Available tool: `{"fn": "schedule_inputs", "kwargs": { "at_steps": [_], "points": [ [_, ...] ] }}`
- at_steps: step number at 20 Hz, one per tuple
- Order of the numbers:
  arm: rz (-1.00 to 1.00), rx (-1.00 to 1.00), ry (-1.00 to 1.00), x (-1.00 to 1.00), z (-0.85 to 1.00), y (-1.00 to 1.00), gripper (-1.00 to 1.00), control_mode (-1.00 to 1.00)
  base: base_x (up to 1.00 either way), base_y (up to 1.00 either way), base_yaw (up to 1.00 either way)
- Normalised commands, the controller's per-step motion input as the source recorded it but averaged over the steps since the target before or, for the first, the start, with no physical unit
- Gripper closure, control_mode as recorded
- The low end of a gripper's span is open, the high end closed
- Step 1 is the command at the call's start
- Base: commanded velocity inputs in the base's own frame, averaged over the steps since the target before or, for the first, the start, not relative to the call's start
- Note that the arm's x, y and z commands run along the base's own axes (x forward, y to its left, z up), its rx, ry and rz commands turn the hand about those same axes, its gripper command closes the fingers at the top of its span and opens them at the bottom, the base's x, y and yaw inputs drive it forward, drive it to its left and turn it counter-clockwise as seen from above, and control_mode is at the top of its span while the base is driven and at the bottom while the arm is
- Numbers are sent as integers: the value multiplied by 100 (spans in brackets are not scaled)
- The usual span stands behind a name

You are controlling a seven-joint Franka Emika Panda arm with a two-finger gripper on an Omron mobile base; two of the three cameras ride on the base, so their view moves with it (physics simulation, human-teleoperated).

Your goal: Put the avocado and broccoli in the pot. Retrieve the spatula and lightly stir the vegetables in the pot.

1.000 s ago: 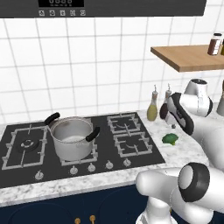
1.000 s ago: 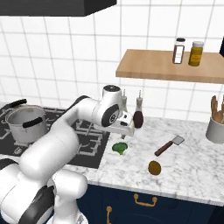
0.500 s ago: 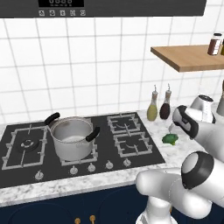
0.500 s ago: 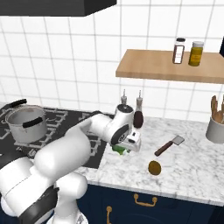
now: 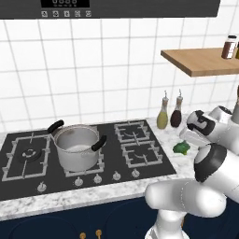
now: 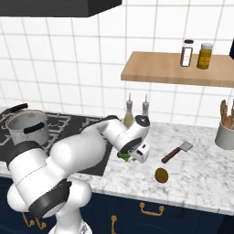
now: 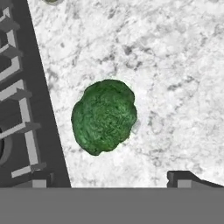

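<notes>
The broccoli [image 7: 104,116] lies on the marble counter just right of the stove's edge, also seen as a green clump [image 5: 181,148] and half covered by my hand [image 6: 122,156]. My gripper [image 7: 109,180] hangs straight above it, open, its fingertips [image 7: 183,177] spread wider than the clump; the hand is low over the counter [image 6: 133,157] [image 5: 186,138]. The steel pot [image 5: 77,147] with black handles stands on the stove's middle burner [image 6: 26,128]. A brownish avocado [image 6: 161,175] rests near the counter's front edge. The spatula [image 6: 177,152] lies beyond it, blade to the right.
Two bottles [image 5: 162,116] [image 5: 176,113] stand by the wall behind the broccoli. The black stove [image 5: 140,156] borders the counter on the left. A wooden shelf [image 6: 178,71] with jars hangs overhead. A white utensil holder [image 6: 225,136] sits far right.
My hand has swung right from beside the bottles and dropped low over the broccoli. Pot, avocado and spatula stay put.
</notes>
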Motion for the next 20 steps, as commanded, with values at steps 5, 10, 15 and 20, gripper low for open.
{"fn": "schedule_inputs", "kwargs": {
  "at_steps": [5, 10, 15, 20],
  "points": [
    [-15, 7, 0, 42, -28, 0, -100, -100, 0, 0, 0],
    [-15, 2, 0, 30, -34, -8, -100, -100, 0, 0, 0],
    [-9, 2, -5, 9, -16, 6, -100, -100, 0, 0, 0],
    [-7, 2, -9, 0, -2, 32, -100, -100, 0, 0, 0]
  ]
}}
